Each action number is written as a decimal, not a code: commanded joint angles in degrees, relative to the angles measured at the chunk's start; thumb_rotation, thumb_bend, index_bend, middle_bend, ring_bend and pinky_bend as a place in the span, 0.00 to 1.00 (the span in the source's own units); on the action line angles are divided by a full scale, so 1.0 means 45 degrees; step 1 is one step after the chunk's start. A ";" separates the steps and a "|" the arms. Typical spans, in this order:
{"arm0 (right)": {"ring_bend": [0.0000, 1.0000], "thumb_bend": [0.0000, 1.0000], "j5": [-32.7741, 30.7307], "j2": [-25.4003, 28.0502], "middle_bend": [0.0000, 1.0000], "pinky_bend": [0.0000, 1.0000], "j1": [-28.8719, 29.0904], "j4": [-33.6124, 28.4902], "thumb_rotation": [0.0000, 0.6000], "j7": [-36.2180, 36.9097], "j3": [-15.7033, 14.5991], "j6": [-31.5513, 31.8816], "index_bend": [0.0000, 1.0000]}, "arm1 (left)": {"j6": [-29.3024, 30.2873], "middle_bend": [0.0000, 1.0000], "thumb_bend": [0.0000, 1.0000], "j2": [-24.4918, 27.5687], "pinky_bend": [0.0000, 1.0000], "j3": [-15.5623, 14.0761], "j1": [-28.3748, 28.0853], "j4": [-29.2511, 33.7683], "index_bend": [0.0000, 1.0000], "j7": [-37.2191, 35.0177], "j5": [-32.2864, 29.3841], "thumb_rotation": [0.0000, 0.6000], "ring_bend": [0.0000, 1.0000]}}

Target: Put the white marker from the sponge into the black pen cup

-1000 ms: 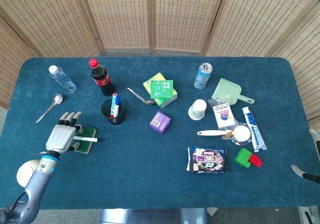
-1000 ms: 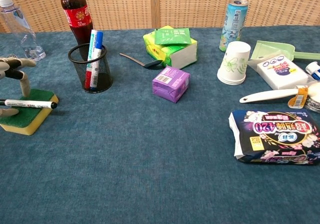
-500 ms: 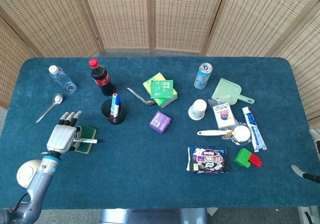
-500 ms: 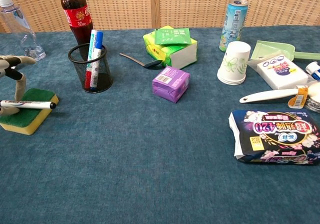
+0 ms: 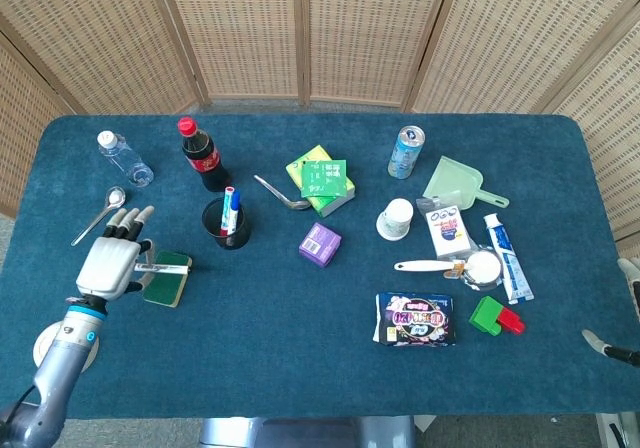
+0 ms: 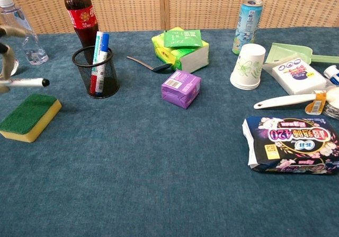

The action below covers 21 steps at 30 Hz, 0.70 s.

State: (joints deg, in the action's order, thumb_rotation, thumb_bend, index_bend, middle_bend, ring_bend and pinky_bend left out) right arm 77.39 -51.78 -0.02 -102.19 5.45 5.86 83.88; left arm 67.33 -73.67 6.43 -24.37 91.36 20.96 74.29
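My left hand [image 5: 110,261] pinches the white marker [image 5: 163,267] and holds it level, lifted clear above the green and yellow sponge [image 5: 166,278]. In the chest view the marker [image 6: 25,82] hangs above the bare sponge [image 6: 29,116], its black cap pointing right, with only fingers [image 6: 6,52] of that hand at the left edge. The black mesh pen cup [image 5: 226,224] stands to the right of the sponge with a blue-capped marker [image 6: 100,46] and another pen in it. My right hand [image 5: 610,348] barely shows at the right edge, its state unclear.
A cola bottle [image 5: 202,155] stands just behind the cup. A water bottle [image 5: 124,158] and a spoon [image 5: 100,214] lie at the far left. A green box stack [image 5: 322,180], purple box [image 5: 320,243], can [image 5: 405,152], paper cup [image 5: 396,219] and packets fill the middle and right.
My left hand has lifted the white marker off the sponge and drawn it up and slightly left. The sponge now lies bare.
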 commanded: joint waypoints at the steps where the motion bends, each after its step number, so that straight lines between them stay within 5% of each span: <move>1: 0.00 0.00 0.0010 -0.0002 0.00 0.00 0.0002 -0.0008 1.00 -0.0019 -0.0005 0.0001 0.10 | 0.0091 0.00 0.33 0.1011 0.00 0.0326 -0.0429 0.0520 0.59 0.0946 0.0442 1.00 0.00; 10: 0.00 0.00 0.0014 -0.0022 0.00 0.00 -0.0008 -0.0049 1.00 -0.0107 -0.0016 0.0030 0.10 | -0.1272 0.00 0.33 0.2386 0.04 0.0926 -0.2192 0.0938 0.59 0.4907 0.0183 1.00 0.00; 21: 0.00 0.00 -0.0010 0.0064 0.00 0.00 -0.0062 -0.0014 1.00 0.0177 0.0031 0.0107 0.11 | -0.2172 0.00 0.33 0.2142 0.09 0.1196 -0.4088 0.0420 0.58 0.9678 -0.1552 1.00 0.00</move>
State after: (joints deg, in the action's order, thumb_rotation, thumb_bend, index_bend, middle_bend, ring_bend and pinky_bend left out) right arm 77.38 -51.55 -0.24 -102.25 6.08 5.95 84.28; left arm 58.91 -63.59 11.40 -40.27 94.06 60.87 69.77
